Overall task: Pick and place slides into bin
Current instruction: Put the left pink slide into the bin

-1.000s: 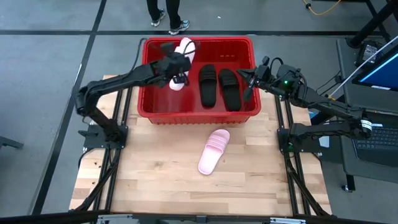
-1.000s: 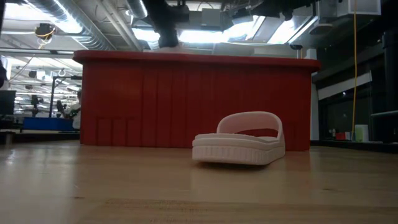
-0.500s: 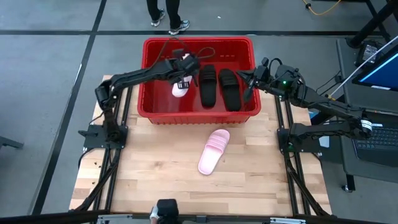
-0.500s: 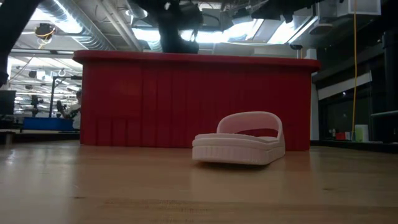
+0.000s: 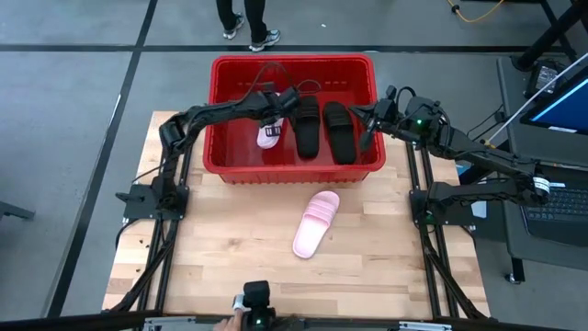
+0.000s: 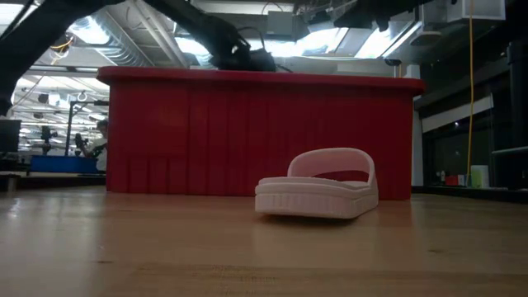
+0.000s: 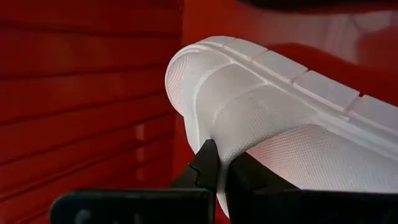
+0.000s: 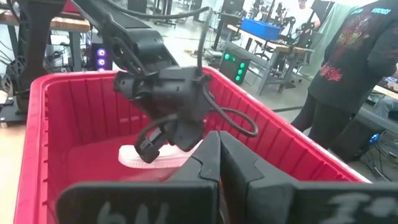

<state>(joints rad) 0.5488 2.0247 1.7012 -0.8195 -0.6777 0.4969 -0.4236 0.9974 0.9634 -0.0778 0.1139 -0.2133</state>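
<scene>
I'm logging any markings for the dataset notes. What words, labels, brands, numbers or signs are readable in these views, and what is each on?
None can be read for certain.
Right pincer housing: pale handwritten marks, cut off and blurred.
Person's dark shirt: red graphic, lettering too blurred.
White slide in the bin, held by the left pincer: small dark marks, too small.
Screen beside the table: too small.

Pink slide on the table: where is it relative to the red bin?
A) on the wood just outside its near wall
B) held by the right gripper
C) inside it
A: the pink slide lies flat on the table, just outside the bin wall.
</scene>
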